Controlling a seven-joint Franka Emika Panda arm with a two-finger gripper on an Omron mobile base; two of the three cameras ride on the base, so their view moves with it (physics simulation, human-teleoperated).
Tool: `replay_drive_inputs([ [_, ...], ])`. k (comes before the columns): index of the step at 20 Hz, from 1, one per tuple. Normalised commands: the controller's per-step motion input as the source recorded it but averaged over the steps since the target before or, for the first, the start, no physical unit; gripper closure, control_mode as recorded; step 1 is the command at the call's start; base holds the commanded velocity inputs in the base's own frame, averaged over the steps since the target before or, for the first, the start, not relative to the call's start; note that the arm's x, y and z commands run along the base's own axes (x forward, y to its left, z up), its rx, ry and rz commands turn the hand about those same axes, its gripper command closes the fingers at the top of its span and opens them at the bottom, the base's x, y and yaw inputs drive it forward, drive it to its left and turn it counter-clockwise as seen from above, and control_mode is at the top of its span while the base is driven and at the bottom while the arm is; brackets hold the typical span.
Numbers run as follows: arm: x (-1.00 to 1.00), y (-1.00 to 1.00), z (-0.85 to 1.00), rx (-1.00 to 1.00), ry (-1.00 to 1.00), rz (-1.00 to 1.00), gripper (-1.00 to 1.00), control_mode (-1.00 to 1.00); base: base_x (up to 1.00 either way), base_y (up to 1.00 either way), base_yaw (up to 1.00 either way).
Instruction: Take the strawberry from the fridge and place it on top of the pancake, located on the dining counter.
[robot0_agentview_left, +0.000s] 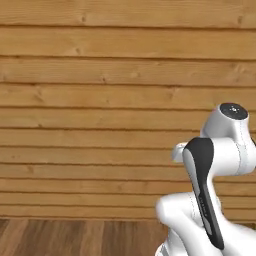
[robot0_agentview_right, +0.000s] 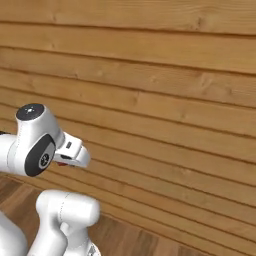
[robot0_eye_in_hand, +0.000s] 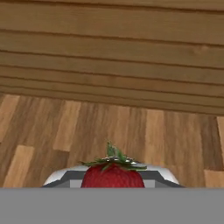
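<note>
Claw (robot0_eye_in_hand: 113, 183) apparently around one strawberry (robot0_eye_in_hand: 113, 176)

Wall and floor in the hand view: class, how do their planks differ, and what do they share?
The wall has long horizontal boards in even golden-tan; the floor has shorter planks running away from it, mixed pale and dark brown. The wall stands upright; the floor lies flat beneath the strawberry. Both are wood.

Strawberry at the bottom centre of our hand view

We see the strawberry (robot0_eye_in_hand: 113, 176), red with a green leafy crown pointing up the frame, sitting low at the bottom centre, its lower part cut off from sight.
</note>
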Motion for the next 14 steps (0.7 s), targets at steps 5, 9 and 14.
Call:
replay_drive_inputs([
  [5,0.00,0.00,0.00,0.00,0.00,0.00,1.00,1.00,1.00,0.27,0.67],
  [9,0.00,0.00,0.00,0.00,0.00,0.00,1.00,1.00,0.88,0.21,0.74],
  [14,0.00,0.00,0.00,0.00,0.00,0.00,1.00,1.00,0.54,0.09,0.85],
])
